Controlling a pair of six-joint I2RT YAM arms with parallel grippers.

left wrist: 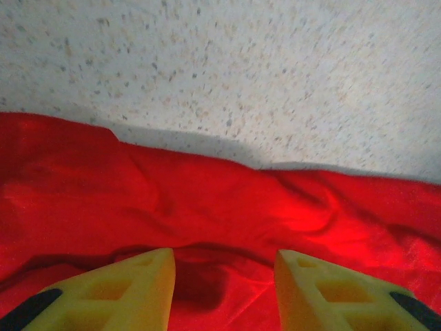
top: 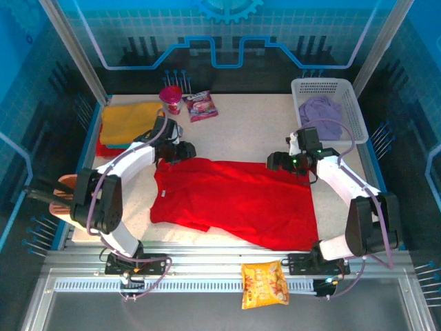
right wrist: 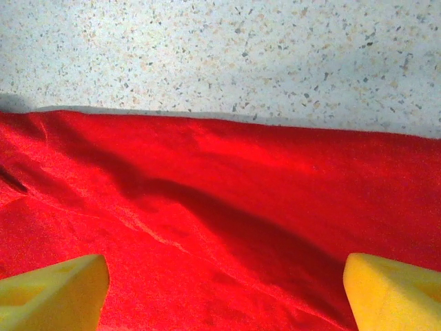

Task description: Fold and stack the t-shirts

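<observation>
Left fingers (left wrist: 138, 283) apart, low over red shirt (top: 234, 196) at its far edge; right fingers (right wrist: 62, 289) wide apart over same edge, farther right. Shirt spread flat mid-worktop (top: 255, 131). From above: yellow shirt (top: 127, 121) folded far left, lilac shirt (top: 322, 110) in basket (top: 358, 103) far right. Up close: bare speckled worktop just beyond cloth edge.

The red t-shirt (top: 234, 200) is presenting as soft cloth, faintly lustrous and creased. The table top (top: 255, 134) is showing a matt, speckled, stone-like finish. The fingers (left wrist: 117, 293) of the left gripper (left wrist: 224, 258) and the fingers (right wrist: 58, 289) of the right gripper (right wrist: 224, 276) are appearing as matt yellow plastic. At 1 o'clock, the basket (top: 327, 84) is showing white plastic lattice. At 6 o'clock, the snack bag (top: 264, 284) is showing glossy, crinkled film, and the rail (top: 207, 265) is showing ribbed metal
</observation>
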